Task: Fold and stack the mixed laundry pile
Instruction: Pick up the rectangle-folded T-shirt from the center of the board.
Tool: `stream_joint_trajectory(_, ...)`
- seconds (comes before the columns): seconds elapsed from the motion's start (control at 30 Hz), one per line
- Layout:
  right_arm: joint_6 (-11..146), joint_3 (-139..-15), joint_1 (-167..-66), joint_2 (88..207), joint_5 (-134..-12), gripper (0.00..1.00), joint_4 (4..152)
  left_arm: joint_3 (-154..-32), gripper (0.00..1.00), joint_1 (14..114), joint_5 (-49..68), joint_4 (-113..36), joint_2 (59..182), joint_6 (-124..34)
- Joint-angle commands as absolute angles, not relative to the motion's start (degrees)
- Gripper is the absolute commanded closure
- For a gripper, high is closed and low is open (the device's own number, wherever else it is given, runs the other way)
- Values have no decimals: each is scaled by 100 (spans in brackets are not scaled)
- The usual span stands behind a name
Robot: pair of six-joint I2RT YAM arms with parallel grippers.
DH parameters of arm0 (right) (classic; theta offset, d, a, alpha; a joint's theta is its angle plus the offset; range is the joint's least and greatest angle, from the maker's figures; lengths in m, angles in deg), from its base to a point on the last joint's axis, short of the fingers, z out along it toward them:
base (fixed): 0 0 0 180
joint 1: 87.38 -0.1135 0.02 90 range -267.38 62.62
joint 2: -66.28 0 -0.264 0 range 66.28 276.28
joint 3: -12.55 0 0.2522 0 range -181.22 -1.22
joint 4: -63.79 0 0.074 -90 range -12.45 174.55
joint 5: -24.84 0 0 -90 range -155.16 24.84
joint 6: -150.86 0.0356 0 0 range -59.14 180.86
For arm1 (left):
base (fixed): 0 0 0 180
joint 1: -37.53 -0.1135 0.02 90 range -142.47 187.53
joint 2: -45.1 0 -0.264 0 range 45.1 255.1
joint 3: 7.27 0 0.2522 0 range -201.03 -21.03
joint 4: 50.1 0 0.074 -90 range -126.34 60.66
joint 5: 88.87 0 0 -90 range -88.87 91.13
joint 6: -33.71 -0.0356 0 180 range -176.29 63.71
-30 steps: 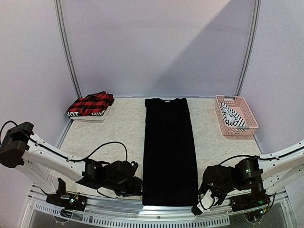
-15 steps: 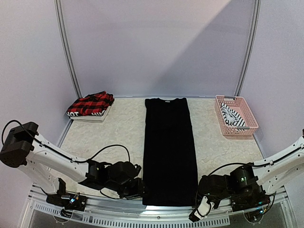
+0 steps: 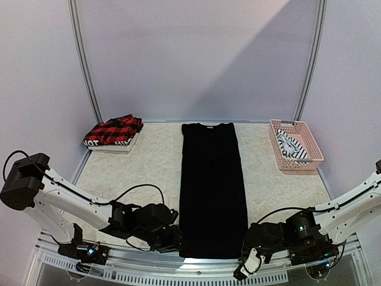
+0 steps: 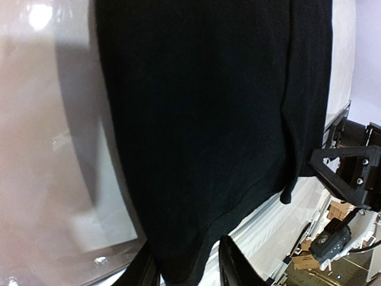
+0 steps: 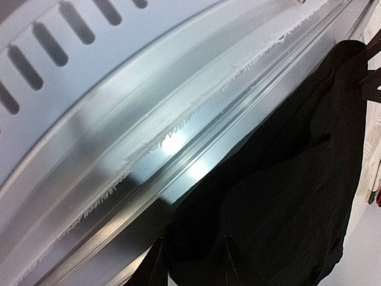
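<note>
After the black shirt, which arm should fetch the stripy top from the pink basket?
Right. The pink basket with the striped top sits at the far right of the table, on the right gripper's side. The left gripper would have to reach across the black shirt.

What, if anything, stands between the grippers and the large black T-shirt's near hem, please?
Nothing visible does. The left gripper and right gripper each straddle a near corner of the large plain black cloth T-shirt, its hem between their jaws.
</note>
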State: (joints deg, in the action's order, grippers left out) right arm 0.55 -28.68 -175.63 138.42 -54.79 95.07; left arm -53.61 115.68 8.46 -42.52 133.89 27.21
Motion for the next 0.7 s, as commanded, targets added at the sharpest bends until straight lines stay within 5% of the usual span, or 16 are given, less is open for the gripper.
stream_joint_trajectory(0.0, 146, -2732, -17587, 13989, -5371, 69, 9851, -5205, 65, 11655, 897, -3652, 13513, 2822)
stream_joint_trajectory(0.17, 322, -2745, -17591, 13961, -5206, 66, 9935, -5203, 65, 11657, 908, -3406, 13466, 2817)
stream_joint_trajectory(0.4, 555, -2972, -17588, 13924, -5181, 100, 10279, -5337, 87, 11615, 925, -3378, 13482, 2637)
stream_joint_trajectory(0.5, 650, -3001, -17584, 13599, -5169, 100, 10499, -5499, 100, 11540, 825, -3154, 13378, 2376)
stream_joint_trajectory(0.67, 759, -2997, -17285, 13155, -5129, 100, 10709, -5568, 100, 11285, 520, -2862, 13000, 2065)
